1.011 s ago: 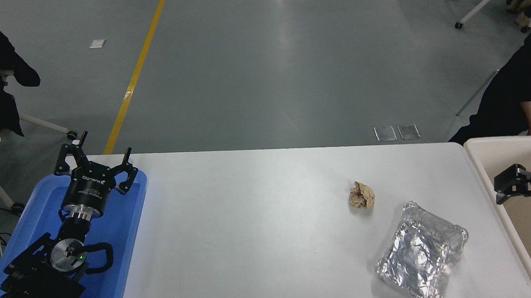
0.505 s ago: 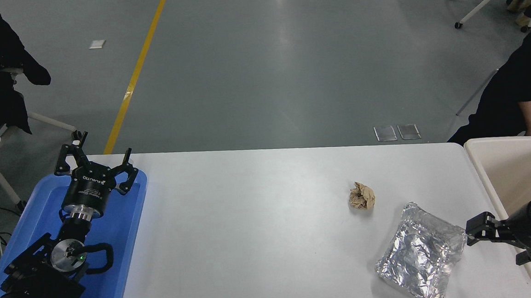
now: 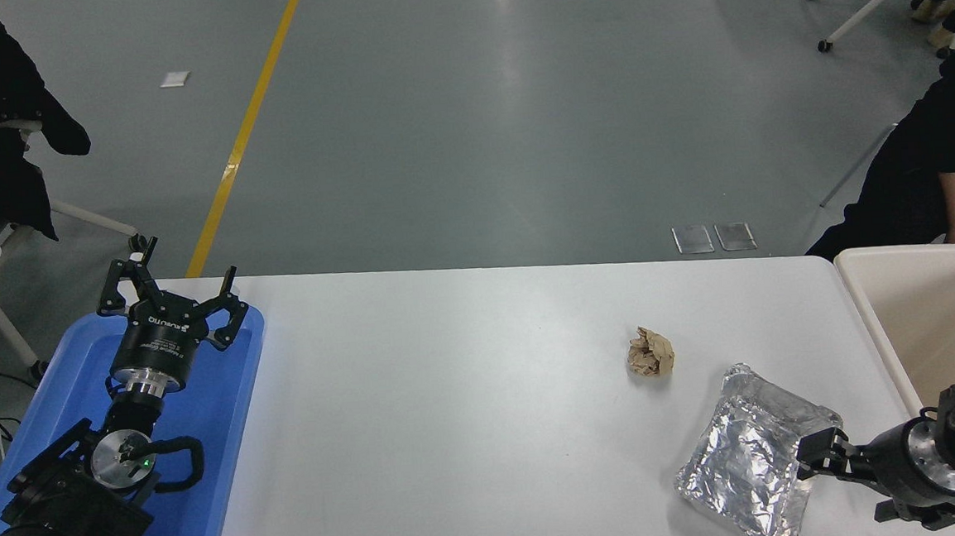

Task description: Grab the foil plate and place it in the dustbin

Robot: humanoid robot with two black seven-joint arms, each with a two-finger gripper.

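We see the foil plate (image 3: 756, 455) lying on the white surface (image 3: 470, 418) toward four o'clock, its crinkled silver face up and its near edge close to the surface's front rim. The right end effector (image 3: 814, 456) reaches in from three o'clock and meets the plate's right rim; one dark finger shows against the foil, and we cannot tell how far apart the fingers stand. The plate rests flat, not lifted. A second ago this end effector hung over the dustbin (image 3: 868, 310), the cream tub at the surface's three o'clock edge; half a second ago it was just right of the plate's far corner, and now it sits lower and nearer us, at the plate's side. The plate itself has not shifted.

A crumpled brown paper ball (image 3: 650, 352) lies just beyond the plate at eleven o'clock from it, apart from it. The left end effector (image 3: 171, 295) is parked over the blue tray (image 3: 227, 383) at nine o'clock, fingers spread wide.
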